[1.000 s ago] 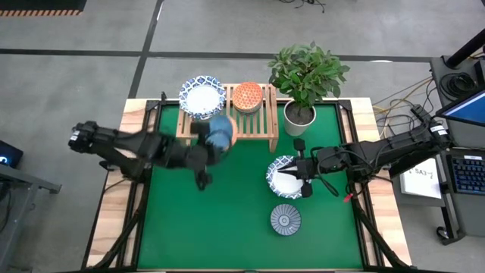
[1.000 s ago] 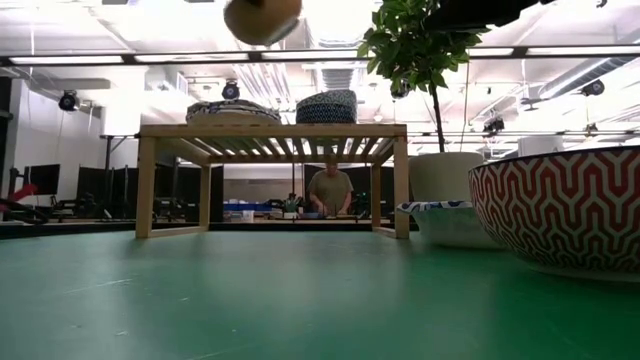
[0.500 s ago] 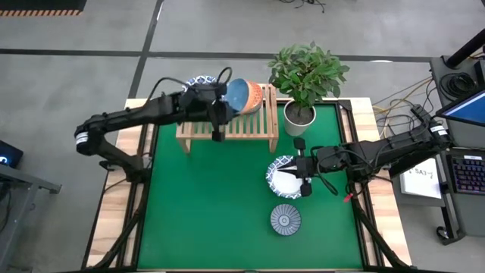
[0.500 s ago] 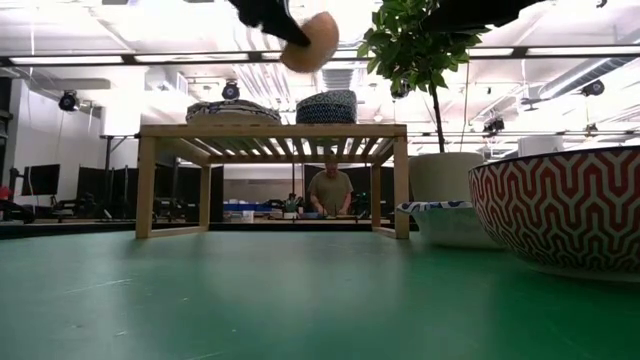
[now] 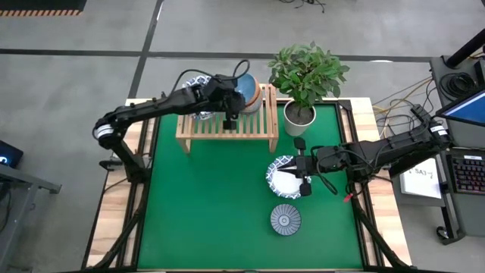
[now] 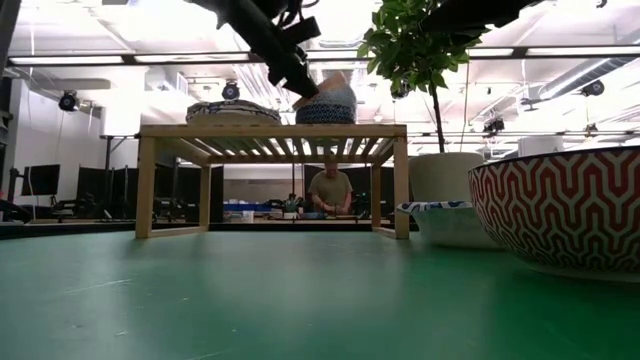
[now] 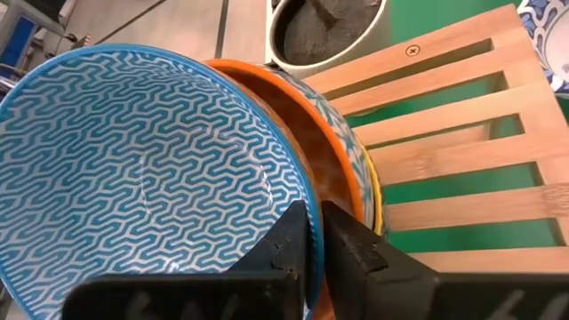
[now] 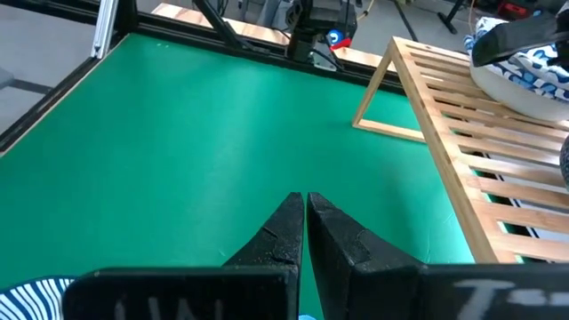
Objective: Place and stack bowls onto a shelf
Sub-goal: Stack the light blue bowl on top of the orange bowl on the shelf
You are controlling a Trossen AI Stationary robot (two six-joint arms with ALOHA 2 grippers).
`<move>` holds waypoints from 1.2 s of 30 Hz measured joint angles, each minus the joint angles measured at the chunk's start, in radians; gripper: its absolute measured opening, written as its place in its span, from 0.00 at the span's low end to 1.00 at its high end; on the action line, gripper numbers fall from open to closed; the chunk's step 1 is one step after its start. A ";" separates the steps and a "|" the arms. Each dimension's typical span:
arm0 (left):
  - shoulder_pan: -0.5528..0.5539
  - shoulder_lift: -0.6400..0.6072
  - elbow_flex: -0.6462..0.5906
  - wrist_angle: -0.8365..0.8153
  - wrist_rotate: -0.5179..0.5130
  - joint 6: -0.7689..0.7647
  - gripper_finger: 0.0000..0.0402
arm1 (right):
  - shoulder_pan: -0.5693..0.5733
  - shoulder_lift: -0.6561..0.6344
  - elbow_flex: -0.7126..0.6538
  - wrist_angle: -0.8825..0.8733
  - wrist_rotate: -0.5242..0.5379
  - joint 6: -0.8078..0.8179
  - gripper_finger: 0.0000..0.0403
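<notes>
the left hand (image 5: 232, 105) is clamped on the rim of a light-blue bowl (image 5: 244, 91), one finger inside and one outside, as the left wrist view shows (image 7: 313, 244). it holds that bowl (image 7: 133, 178) tilted, resting into an orange-red bowl (image 7: 307, 133) that sits on the slatted top of the shelf (image 5: 250, 125), at the shelf's end nearer the plant. in the low view the tilted bowl (image 6: 330, 88) leans on the patterned bowl (image 6: 328, 110) above the shelf top (image 6: 272, 130). toward the shelf's other end sits a white bowl with a blue patterned rim (image 5: 198, 82), partly hidden under the left arm.

the right hand (image 5: 303, 176) is over a second white, blue-rimmed bowl (image 5: 282, 176) on the green tabletop (image 5: 204, 205); its fingers (image 8: 293, 233) are closed together with nothing between them. nearer the front edge a grey-blue patterned bowl (image 5: 286, 220) stands alone on the tabletop, apart from the white one. a potted plant (image 5: 306, 74) in a white pot (image 5: 300, 117) stands just beside the shelf. a red-and-white patterned bowl (image 6: 560, 205) fills the low view's near right. beyond the shelf in that view, a person (image 6: 331, 190) stands in the room.
</notes>
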 joint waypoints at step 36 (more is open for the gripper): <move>-0.002 -0.001 0.137 -0.165 0.024 -0.054 0.33 | 0.000 0.002 0.000 0.022 0.054 0.051 0.02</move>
